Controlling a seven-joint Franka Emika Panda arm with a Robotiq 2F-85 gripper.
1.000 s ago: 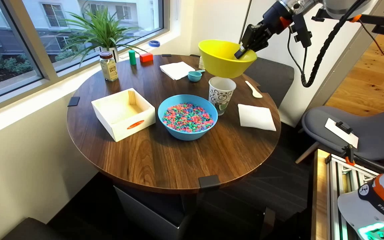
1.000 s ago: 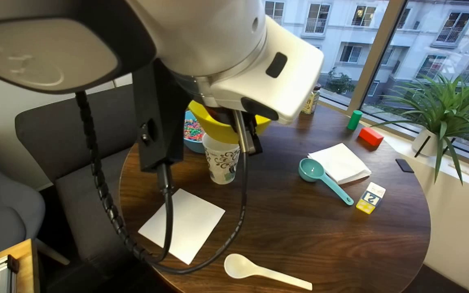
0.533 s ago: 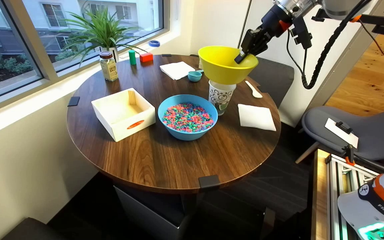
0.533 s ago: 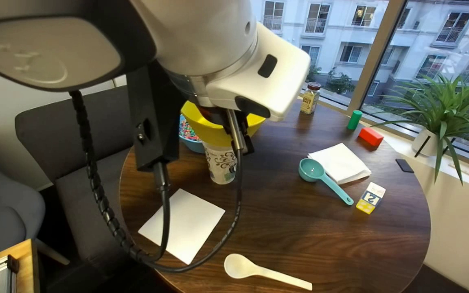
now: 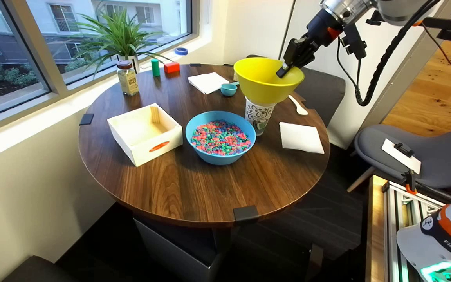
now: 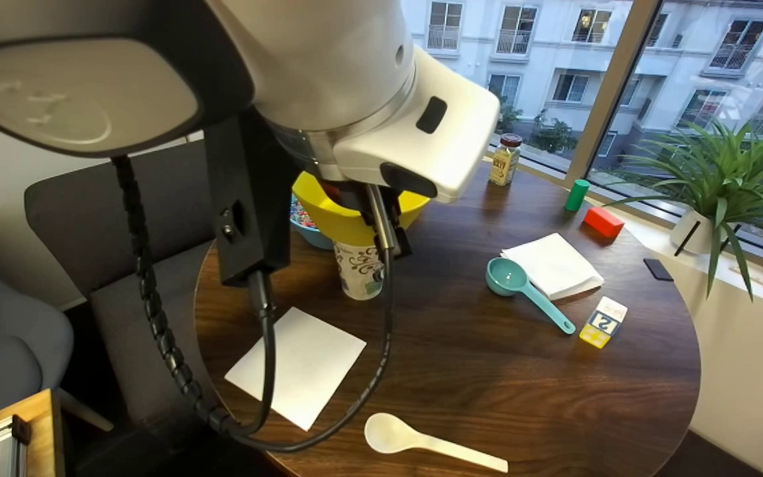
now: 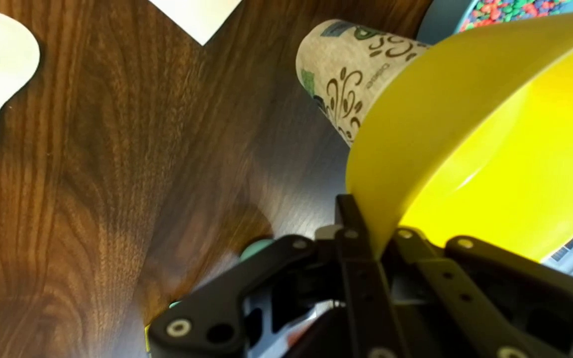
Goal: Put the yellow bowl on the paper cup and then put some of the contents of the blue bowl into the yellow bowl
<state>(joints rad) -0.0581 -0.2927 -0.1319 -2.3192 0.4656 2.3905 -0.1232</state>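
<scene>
The yellow bowl [image 5: 266, 92] is over the paper cup [image 5: 258, 117] in both exterior views [image 6: 335, 222] and hides the cup's mouth. The bowl looks nearly level; I cannot tell whether it rests on the cup. My gripper [image 5: 281, 72] is shut on the bowl's rim, one finger inside and one outside. In the wrist view the gripper [image 7: 372, 228] pinches the bowl wall [image 7: 411, 119], and the upright cup [image 7: 348, 74] shows beyond. The blue bowl [image 5: 219, 159] stands beside the cup, holding many tiny pink, green and blue pieces [image 5: 220, 138]. The yellow bowl's visible inside holds nothing.
A white open box [image 5: 143, 147] stands beside the blue bowl. A teal scoop [image 6: 507, 277], white napkins [image 6: 554, 265], a white paper [image 5: 300, 137], a white spoon [image 6: 391, 434], toy blocks [image 6: 603, 323] and a jar [image 5: 127, 78] are on the round table [image 5: 163, 196].
My gripper has lowered the yellow bowl onto or just above the cup, so the cup's mouth went from visible to hidden. The last half second shows only a small further drop.
</scene>
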